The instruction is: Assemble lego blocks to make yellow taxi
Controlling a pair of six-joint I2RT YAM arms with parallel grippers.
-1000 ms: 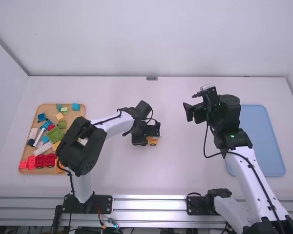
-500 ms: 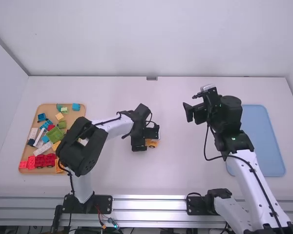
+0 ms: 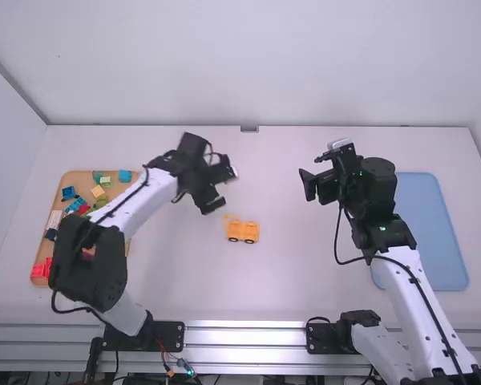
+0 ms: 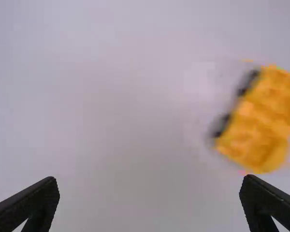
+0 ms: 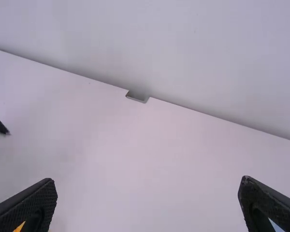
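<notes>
The yellow block vehicle (image 3: pixel 243 232) stands on black wheels in the middle of the table. Beyond it and to its left, my left gripper (image 3: pixel 220 188) is open with nothing held. In the left wrist view, the vehicle (image 4: pixel 256 128) lies off to one side of the open left gripper (image 4: pixel 150 180). Farther right, over the table, my right gripper (image 3: pixel 311 172) is open; its spread fingers also appear around an unfilled gap in the right wrist view, where I see the right gripper (image 5: pixel 148 180).
An orange-brown tray (image 3: pixel 74 177) at the left holds several blocks: blue, green, yellow, red and white. The left arm partly covers it. At the right lies a light blue tray (image 3: pixel 433 233), with the right arm alongside and over its near-left part.
My left gripper has backed off the yellow vehicle, moving away from the camera and to the left, and the vehicle stays on the table uncovered. The right arm is practically still.
</notes>
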